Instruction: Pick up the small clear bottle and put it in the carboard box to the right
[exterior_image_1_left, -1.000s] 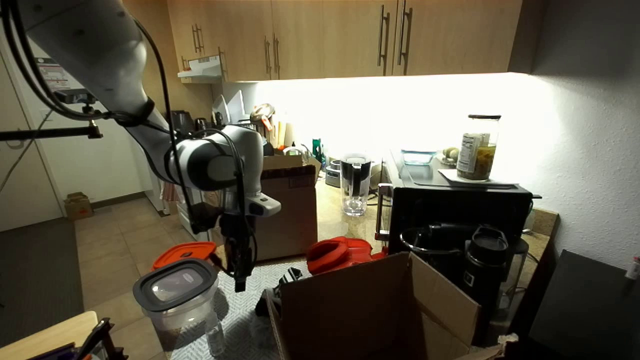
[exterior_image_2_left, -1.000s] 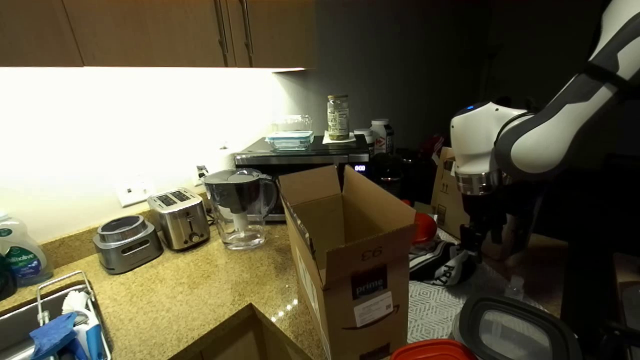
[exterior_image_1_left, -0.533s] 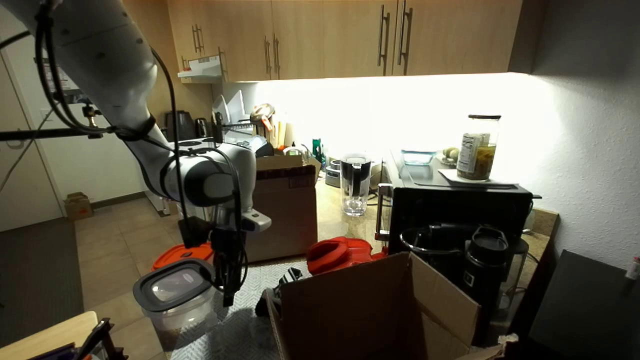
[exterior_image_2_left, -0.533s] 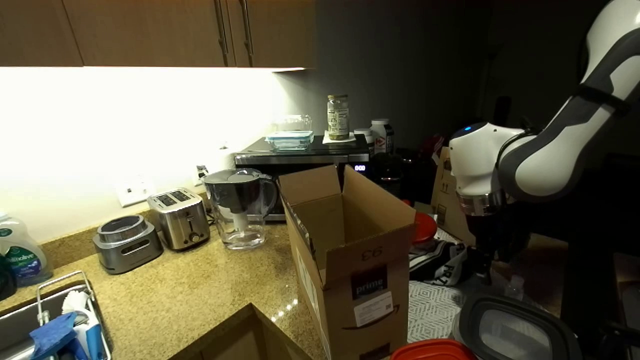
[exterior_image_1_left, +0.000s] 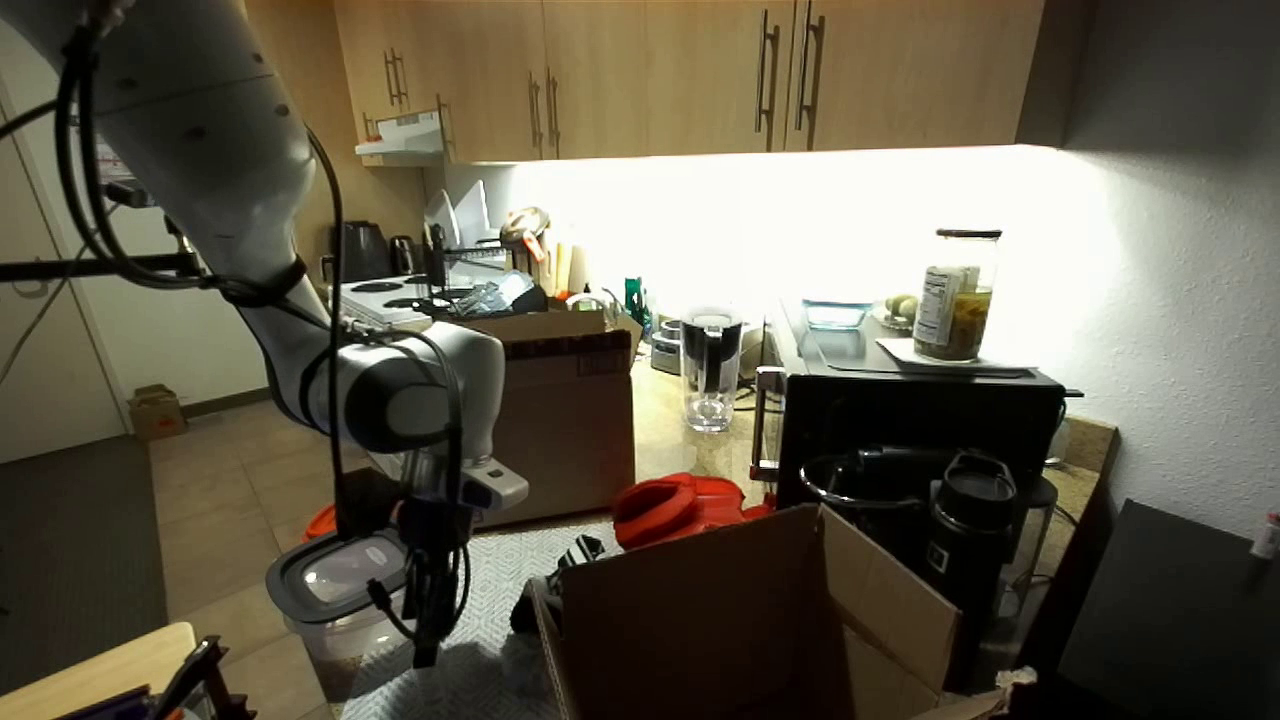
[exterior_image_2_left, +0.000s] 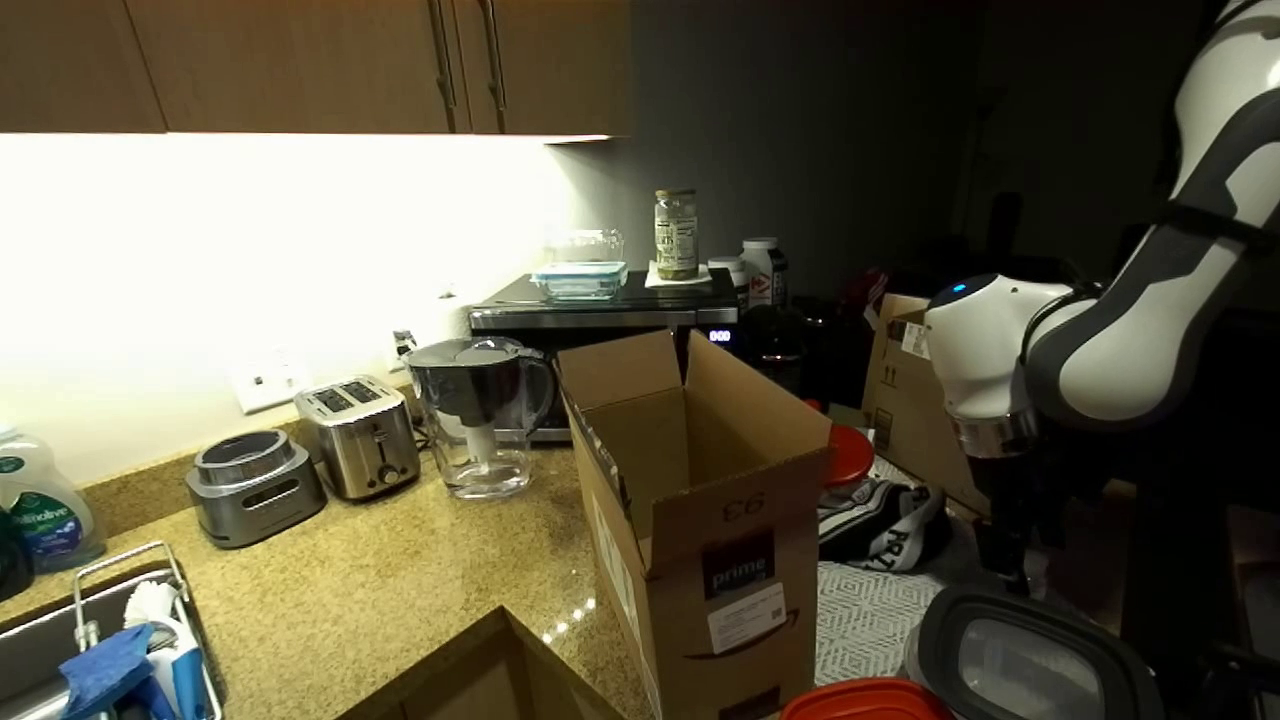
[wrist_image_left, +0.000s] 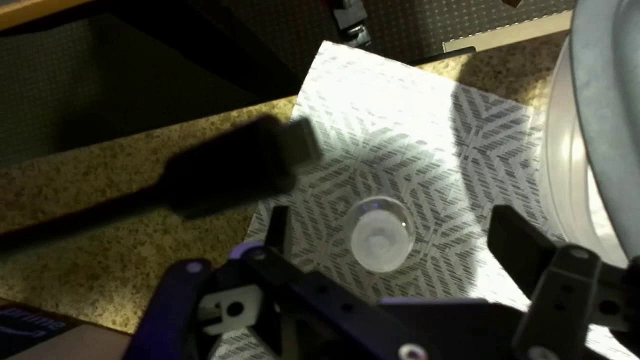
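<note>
"Wrist view gives us the small clear bottle (wrist_image_left: 381, 234) end-on, upright as far as we can judge, on the patterned mat (wrist_image_left: 425, 150). What's new?"

"Over the last second our gripper (wrist_image_left: 392, 227) has come down and across; in both exterior views it sits lower. The jaws stand well apart, the bottle framed between them and apparently touching neither."

"So we're near the end of the approach?"

"We'd say so: a little more lowering, perhaps, then the grasp. Seen from above, we can't tell how much height is left."

"And from outside?"

"In an exterior view with the lidded container (exterior_image_1_left: 328, 580), we can't pick the bottle out around the gripper. In an exterior view with the toaster (exterior_image_2_left: 360, 440), what may be a pale trace of it shows behind the gripper."

"And our cardboard box (exterior_image_1_left: 690, 620)?"

"Open, cut off below, its floor out of sight. A second box (exterior_image_1_left: 570, 440) stands farther back, so we're only judging which is meant. Also, a blurred dark plug (wrist_image_left: 235, 167) hangs close to our wrist camera, hiding some countertop (wrist_image_left: 100, 280)."
</note>
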